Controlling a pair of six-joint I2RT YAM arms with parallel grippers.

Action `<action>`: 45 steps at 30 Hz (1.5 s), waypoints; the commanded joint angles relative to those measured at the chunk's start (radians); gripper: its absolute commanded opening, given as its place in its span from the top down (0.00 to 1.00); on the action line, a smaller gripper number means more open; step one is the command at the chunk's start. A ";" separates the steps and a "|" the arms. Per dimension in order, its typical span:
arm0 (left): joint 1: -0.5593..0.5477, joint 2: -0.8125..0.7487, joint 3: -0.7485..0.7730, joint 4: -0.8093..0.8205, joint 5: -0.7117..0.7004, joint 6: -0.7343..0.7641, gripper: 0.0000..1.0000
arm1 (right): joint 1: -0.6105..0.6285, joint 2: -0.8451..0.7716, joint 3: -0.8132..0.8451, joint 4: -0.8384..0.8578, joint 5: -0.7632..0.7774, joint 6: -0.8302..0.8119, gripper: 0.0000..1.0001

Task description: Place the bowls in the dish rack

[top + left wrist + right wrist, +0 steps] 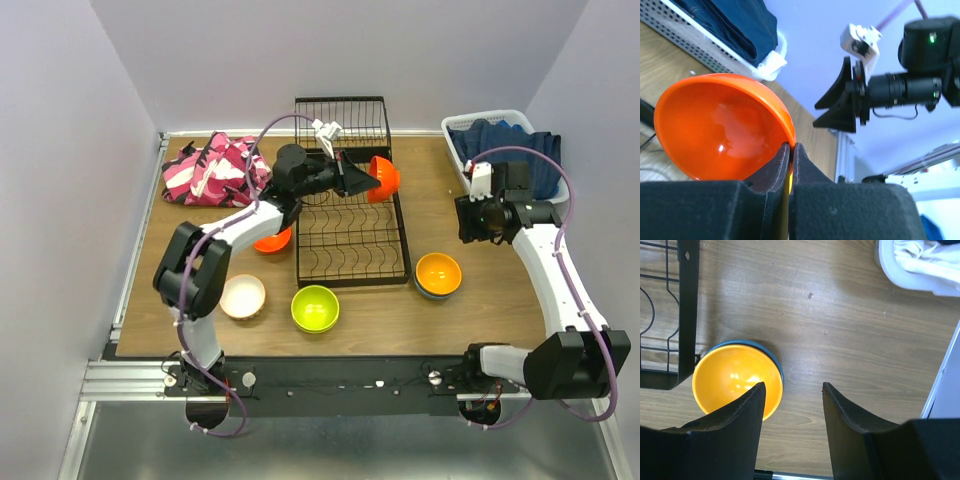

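Observation:
My left gripper (362,180) is shut on the rim of a red-orange bowl (384,178), held tilted above the right side of the black wire dish rack (350,250). In the left wrist view the fingertips (799,155) pinch that bowl's (720,130) rim. Another red-orange bowl (272,240) lies under the left arm, left of the rack. A cream-white bowl (243,297) and a lime green bowl (315,308) sit near the front. An orange bowl (438,273) is nested in a blue bowl (771,352). My right gripper (792,390) is open above the table, beside the orange bowl (735,382).
A white laundry basket (455,150) with dark blue cloth stands at the back right. A pink patterned cloth (212,170) lies at the back left. The rack's upright wire section (342,115) is at the back. The rack's corner (687,315) shows in the right wrist view.

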 commanded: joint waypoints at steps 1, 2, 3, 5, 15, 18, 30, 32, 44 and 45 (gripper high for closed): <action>-0.012 0.107 0.053 0.282 -0.012 -0.174 1.00 | -0.006 -0.031 -0.040 0.000 0.036 0.033 0.42; -0.015 0.125 0.057 0.294 -0.013 -0.208 1.00 | -0.006 -0.031 -0.044 -0.002 0.036 0.033 0.42; -0.017 0.156 0.062 0.306 -0.015 -0.223 1.00 | -0.006 -0.032 -0.050 -0.002 0.036 0.033 0.42; -0.018 0.186 0.065 0.346 -0.018 -0.257 1.00 | -0.006 -0.029 -0.057 -0.002 0.039 0.028 0.42; -0.029 0.347 0.103 0.475 -0.018 -0.361 1.00 | -0.006 0.012 -0.027 -0.008 0.072 0.025 0.42; -0.029 0.387 0.128 0.524 0.005 -0.407 1.00 | -0.006 0.021 -0.027 -0.005 0.072 0.022 0.42; -0.031 0.418 0.058 0.554 -0.062 -0.449 1.00 | -0.006 0.070 -0.015 0.003 0.066 0.019 0.42; -0.031 0.414 0.044 0.526 -0.075 -0.446 1.00 | -0.006 0.077 -0.012 0.006 0.065 0.017 0.42; -0.031 0.432 0.038 0.411 -0.111 -0.435 1.00 | -0.006 0.081 -0.015 0.017 0.057 0.020 0.42; -0.031 0.435 0.034 0.412 -0.113 -0.438 1.00 | -0.006 0.080 -0.024 0.018 0.059 0.020 0.42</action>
